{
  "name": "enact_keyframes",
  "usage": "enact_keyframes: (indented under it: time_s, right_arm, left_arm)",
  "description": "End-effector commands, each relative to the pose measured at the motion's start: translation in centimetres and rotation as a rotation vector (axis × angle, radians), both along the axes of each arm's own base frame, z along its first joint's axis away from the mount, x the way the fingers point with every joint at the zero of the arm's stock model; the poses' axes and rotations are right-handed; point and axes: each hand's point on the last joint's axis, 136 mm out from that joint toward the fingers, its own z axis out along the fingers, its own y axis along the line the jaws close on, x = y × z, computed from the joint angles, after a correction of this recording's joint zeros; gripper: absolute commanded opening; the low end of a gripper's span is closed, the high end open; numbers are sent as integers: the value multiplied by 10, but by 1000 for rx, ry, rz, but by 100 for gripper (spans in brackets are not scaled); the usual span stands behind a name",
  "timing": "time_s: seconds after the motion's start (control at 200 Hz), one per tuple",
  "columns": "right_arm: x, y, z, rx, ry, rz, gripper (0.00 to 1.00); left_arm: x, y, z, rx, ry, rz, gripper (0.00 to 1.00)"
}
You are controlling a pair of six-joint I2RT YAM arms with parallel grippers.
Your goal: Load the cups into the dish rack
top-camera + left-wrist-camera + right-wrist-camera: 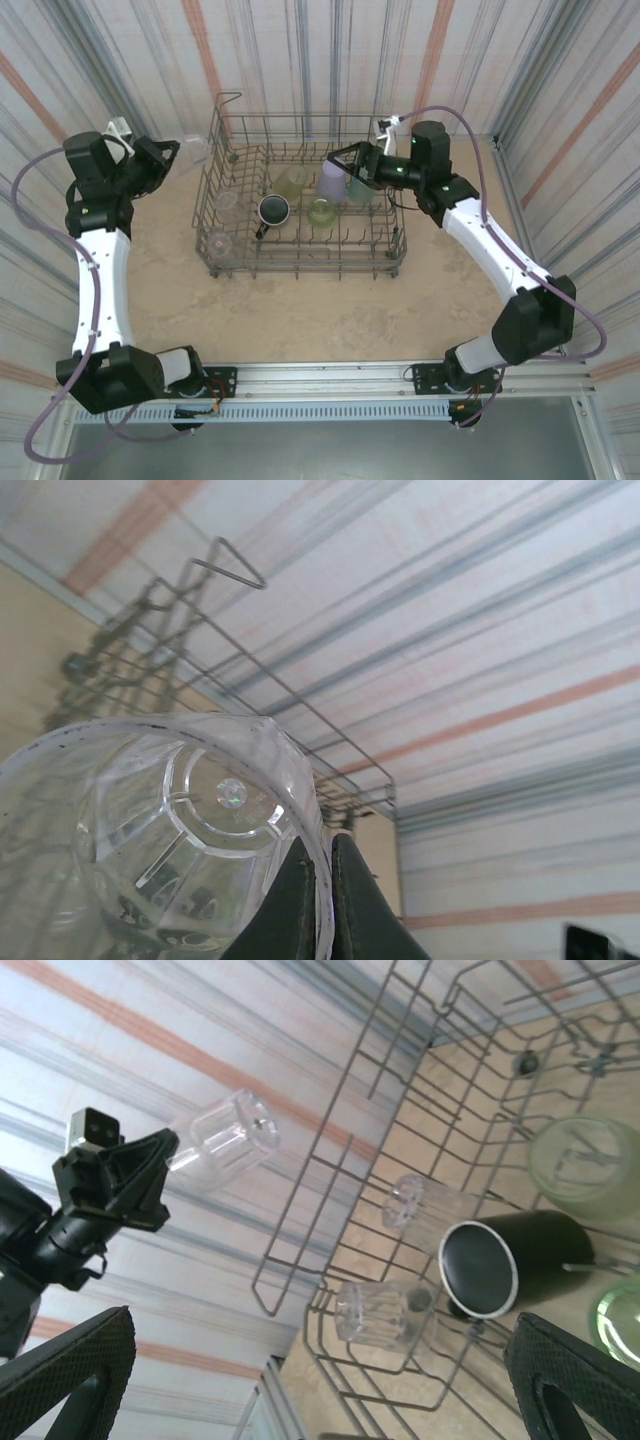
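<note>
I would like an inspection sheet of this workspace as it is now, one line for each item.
Surface: beige table; its bare part looks clean.
Job's things: dish rack mid-table. Inside are a dark mug, lavender cup, olive-yellow cup, green cup, what looks like a teal cup, and two clear cups. The held clear cup is outside the rack.
Clutter: nothing seen.
Grippers: left gripper pinches the held clear cup's rim, left of the rack. Right gripper is open over the rack, beside the lavender cup.
Cables: purple cable loops along each arm, not snagged.
Surroundings: striped walls; metal rail at the near edge.
</note>
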Motion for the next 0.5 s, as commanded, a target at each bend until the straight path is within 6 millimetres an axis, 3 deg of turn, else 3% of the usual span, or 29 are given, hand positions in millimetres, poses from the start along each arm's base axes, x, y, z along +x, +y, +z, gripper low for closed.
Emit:
enact_keyframes:
  time_s: [0.0, 0.095, 0.205, 0.391, 0.496]
  right_arm:
    - [5, 24, 23, 91, -38, 86, 99]
    - [11, 39, 30, 132, -73, 133, 99]
    - [20, 49, 31, 149, -107, 152, 99]
    - [27, 68, 25, 186, -116, 200, 99]
    - [30, 75, 24, 220, -119, 222, 99]
  left_arm:
    - [-13, -40, 46, -16, -172, -147, 0]
    - [-16, -62, 52, 2, -195, -207, 0]
    - [-14, -74, 55, -90, -232, -229, 0]
    - [-5, -118, 47, -175, -209, -332, 0]
    - [-1, -132, 43, -224, -207, -348, 0]
